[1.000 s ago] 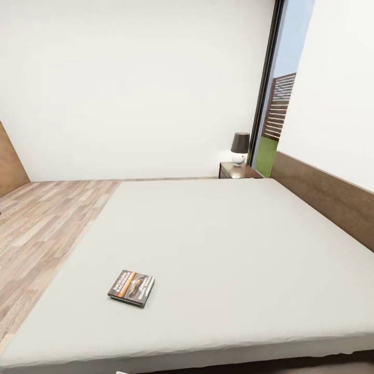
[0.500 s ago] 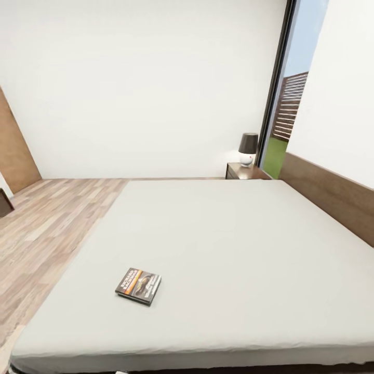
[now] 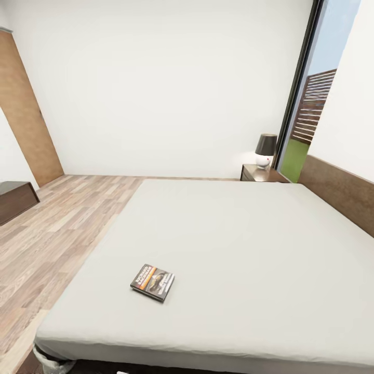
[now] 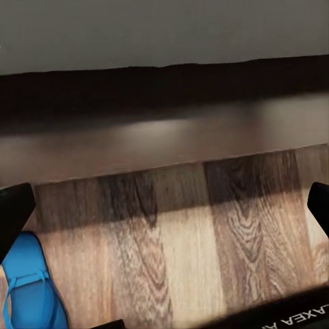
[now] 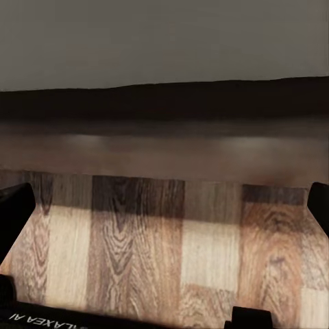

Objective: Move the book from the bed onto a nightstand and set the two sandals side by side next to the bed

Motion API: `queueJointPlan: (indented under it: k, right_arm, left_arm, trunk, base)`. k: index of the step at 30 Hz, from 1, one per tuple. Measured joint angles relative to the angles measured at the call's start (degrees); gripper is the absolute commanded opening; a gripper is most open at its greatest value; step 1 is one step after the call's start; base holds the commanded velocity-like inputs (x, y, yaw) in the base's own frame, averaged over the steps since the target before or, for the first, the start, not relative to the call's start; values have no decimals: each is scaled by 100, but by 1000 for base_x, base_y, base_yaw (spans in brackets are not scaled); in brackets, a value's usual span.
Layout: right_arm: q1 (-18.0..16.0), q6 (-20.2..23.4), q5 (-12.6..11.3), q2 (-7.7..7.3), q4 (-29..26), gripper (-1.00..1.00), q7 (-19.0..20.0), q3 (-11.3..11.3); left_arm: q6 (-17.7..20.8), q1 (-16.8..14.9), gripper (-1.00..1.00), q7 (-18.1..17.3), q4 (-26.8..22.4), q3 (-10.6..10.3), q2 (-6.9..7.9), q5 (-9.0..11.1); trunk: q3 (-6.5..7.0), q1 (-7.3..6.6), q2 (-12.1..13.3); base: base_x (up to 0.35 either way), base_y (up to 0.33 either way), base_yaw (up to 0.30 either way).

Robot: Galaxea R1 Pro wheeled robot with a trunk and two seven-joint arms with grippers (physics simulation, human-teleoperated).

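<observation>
The book (image 3: 152, 282) is seen lying flat on the bed (image 3: 249, 244), cover up, near the foot edge of the mattress and toward the side where the floor (image 3: 57, 234) is open. Nothing is touching it. The bed is covered by a smooth pale mattress, and a brown headboard (image 3: 337, 195) is placed along its far right side. Beyond the far corner of the bed, a nightstand (image 3: 262, 173) is standing against the white wall, just beside the headboard, and a small lamp (image 3: 265, 149) with a dark shade is set on top of it. A tall window (image 3: 317, 98) is found next to the nightstand. Away from the bed, across the plank floor, a low dark dresser (image 3: 15, 200) is seen.

In the left wrist view, one blue sandal (image 4: 27, 288) is lying on the floor near the dark bed frame (image 4: 164, 89). The left gripper (image 4: 168, 209) is spread wide and holds nothing. In the right wrist view, the right gripper (image 5: 164, 205) is also spread wide over bare planks.
</observation>
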Motion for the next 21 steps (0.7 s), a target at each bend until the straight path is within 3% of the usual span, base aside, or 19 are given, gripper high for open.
queueJointPlan:
  k: [18, 21]
  right_arm:
    - [0, 3, -15, -4, 39, 100, 4, -3]
    - [0, 5, -15, -2, 39, 100, 10, -2]
  left_arm:
    - [0, 3, 100, -17, -6, -2, -1, 0]
    - [0, 4, 100, -17, -7, -3, 0, 0]
  trunk:
    - [0, 0, 0]
    - [-53, 65, -119]
  base:
    - [0, 0, 1]
    - [0, 0, 0]
